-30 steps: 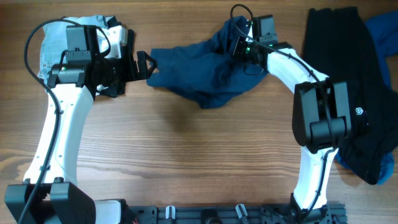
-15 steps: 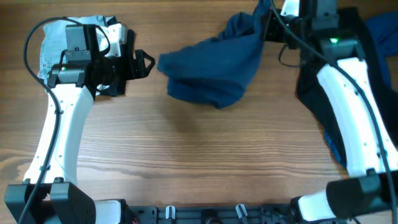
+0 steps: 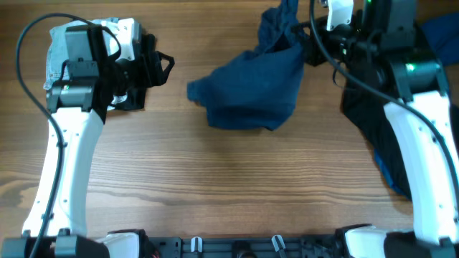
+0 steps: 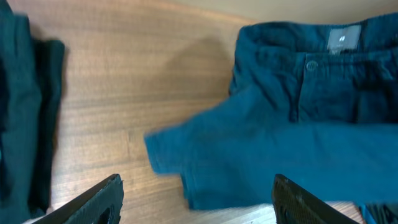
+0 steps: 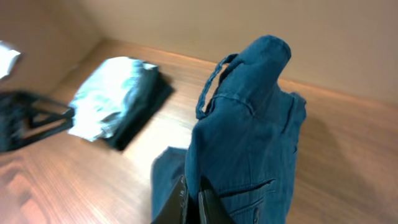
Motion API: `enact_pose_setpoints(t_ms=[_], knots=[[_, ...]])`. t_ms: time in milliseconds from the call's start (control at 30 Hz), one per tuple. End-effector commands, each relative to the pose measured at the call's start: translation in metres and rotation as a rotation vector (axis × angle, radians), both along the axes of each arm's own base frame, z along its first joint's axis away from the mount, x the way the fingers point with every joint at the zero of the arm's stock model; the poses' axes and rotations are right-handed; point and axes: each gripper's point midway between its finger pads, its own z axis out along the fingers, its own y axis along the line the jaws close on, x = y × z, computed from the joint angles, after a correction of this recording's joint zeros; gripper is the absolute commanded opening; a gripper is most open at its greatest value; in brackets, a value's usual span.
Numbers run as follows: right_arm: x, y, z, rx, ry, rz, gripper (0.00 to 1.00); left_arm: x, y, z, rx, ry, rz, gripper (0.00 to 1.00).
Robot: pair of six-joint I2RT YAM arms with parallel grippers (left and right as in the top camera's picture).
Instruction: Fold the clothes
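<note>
Early in the job: getting the shorts [image 3: 247, 93] flat, no folding yet. Pinched tight in the right gripper [image 5: 196, 200] near the waist end and held up at the far side of the table [image 3: 215, 186]. Legs drooping down, low end hanging clear of the wood, about midway between the two arms.

Left gripper [image 3: 163, 68] with jaws wide apart, holding nothing, near the left corner of the shorts but not touching.

Next, most likely: reach in with the left, grab a loose corner, then pull both ways and lay it all flat. Calls for a soft, even tug, or more bunching.

Counted: one pair of shorts in play. Two grippers. One folded stack [image 5: 118, 102] at the left, a light piece on a dark one. One dark heap [image 3: 391, 57] at the right, pieces too mixed to count.
</note>
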Motion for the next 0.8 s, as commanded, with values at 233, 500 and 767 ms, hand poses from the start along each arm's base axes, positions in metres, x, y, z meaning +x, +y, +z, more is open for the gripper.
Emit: enact_pose_setpoints(t_ms=[233,500,767], knots=[[-0.154,0.092,0.105,-0.13,-0.384,0.541,0.04,-0.013,0.031,0.032,0.007,-0.069,0.064,0.79],[-0.165,0.094,0.102,-0.127,-0.378,0.595,0.04,-0.026,-0.016,0.013,-0.128,-0.039,-0.262,0.83],[-0.163,0.092,0.1,-0.144,-0.386,0.594,0.04,-0.026,-0.035,-0.071,-0.13,0.139,-0.448,0.89]])
